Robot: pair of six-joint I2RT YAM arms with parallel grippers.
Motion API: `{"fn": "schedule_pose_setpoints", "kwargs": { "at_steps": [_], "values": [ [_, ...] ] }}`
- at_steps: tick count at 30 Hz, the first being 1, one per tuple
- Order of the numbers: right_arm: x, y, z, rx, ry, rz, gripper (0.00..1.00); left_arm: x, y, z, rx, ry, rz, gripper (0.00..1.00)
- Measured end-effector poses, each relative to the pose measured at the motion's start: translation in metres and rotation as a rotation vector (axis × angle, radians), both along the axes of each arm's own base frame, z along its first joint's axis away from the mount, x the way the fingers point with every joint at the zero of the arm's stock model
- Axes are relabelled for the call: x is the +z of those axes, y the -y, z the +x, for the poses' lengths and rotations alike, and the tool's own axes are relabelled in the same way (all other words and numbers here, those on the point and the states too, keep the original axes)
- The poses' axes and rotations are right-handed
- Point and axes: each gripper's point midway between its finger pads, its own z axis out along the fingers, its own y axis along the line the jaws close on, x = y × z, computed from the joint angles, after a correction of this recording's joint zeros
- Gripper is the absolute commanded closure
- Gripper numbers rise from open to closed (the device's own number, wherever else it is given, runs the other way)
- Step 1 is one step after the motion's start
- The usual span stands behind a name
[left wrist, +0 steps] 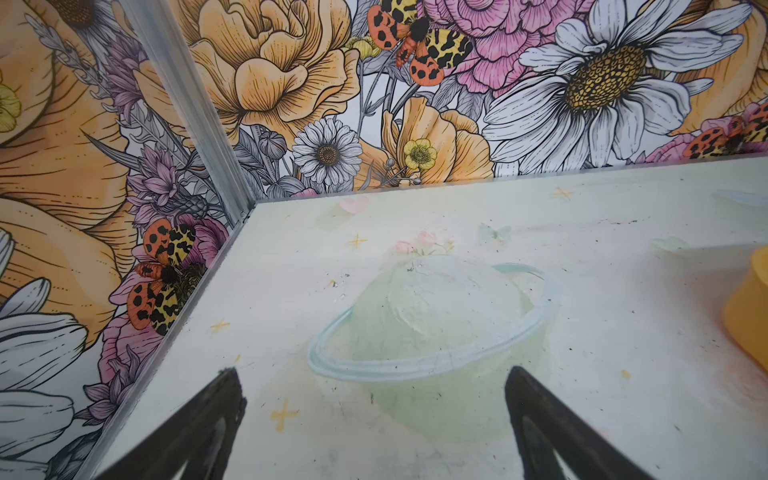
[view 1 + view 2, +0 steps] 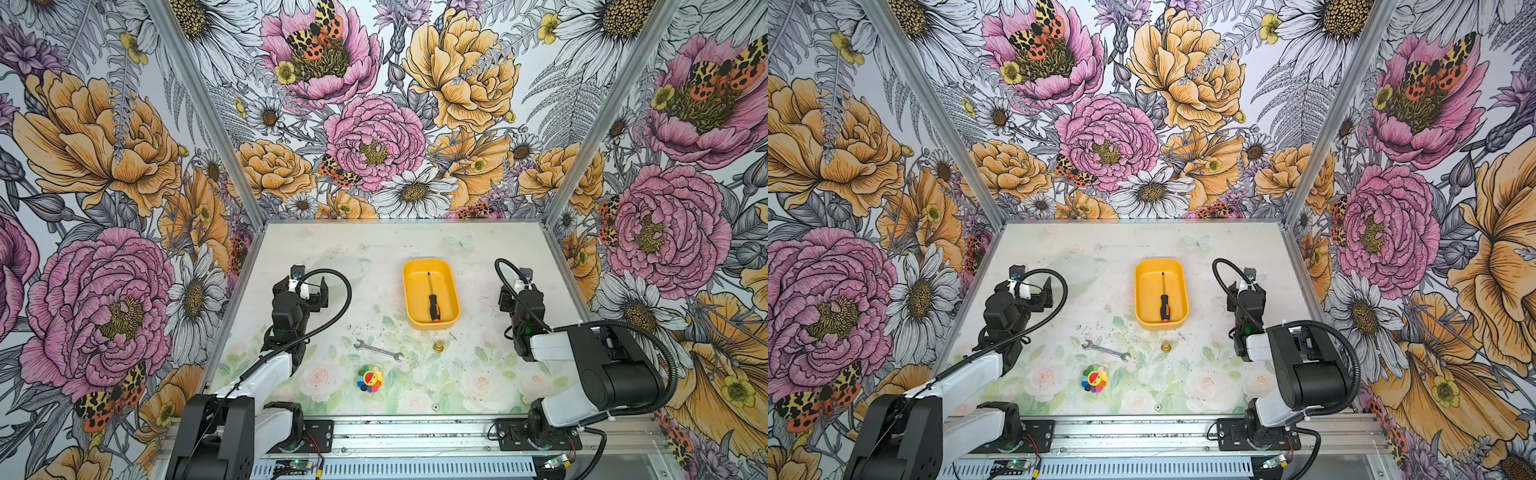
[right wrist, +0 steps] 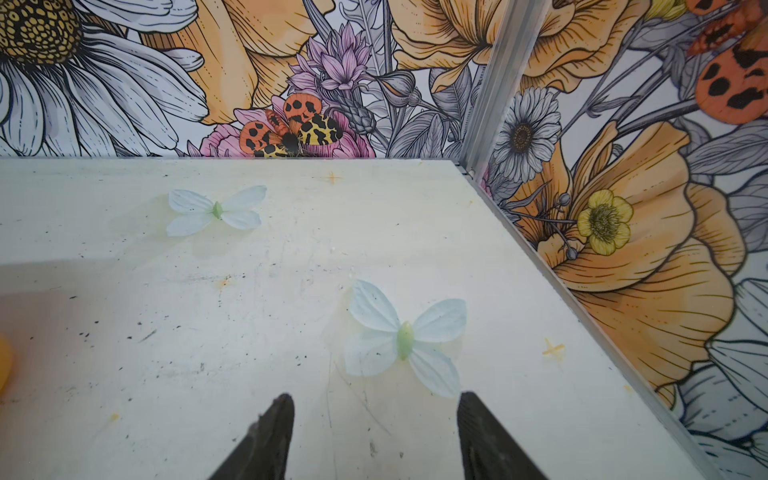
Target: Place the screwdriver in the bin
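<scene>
Lying in yellow bin [image 2: 415,286], screwdriver [image 2: 431,297], black-and-orange handle, thin dark shaft, left gripper [image 1: 372,370] and right gripper [image 3: 376,396] parted, empty

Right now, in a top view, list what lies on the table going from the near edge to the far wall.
Rainbow flower toy → wrench → bin with the screwdriver inside. The small brass piece sits level with the wrench, so it is left unplaced.
</scene>
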Motion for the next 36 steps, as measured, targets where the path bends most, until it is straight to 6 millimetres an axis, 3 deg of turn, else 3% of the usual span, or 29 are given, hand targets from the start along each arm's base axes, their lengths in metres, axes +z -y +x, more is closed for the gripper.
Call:
{"fn": "schedule_pose_setpoints", "kwargs": {
  "at_steps": [10, 22, 33, 36],
  "values": [
    [0.005, 0.000, 0.002, 0.001, 0.021, -0.002, 0.27, -0.025, -0.004, 0.008, -0.007, -0.035, -0.024, 0.01],
    [0.005, 0.000, 0.002, 0.003, 0.021, -0.004, 0.17, -0.030, 0.010, 0.035, -0.087, -0.038, -0.055, 0.01],
    [0.006, 0.002, 0.003, 0.000, 0.024, -0.002, 0.13, -0.057, 0.005, 0.035, -0.072, -0.041, -0.104, 0.01],
    [0.008, 0.003, 0.005, 0.005, 0.028, 0.002, 0.13, -0.056, 0.003, 0.036, -0.061, -0.032, -0.116, 0.01]
  ]
}}
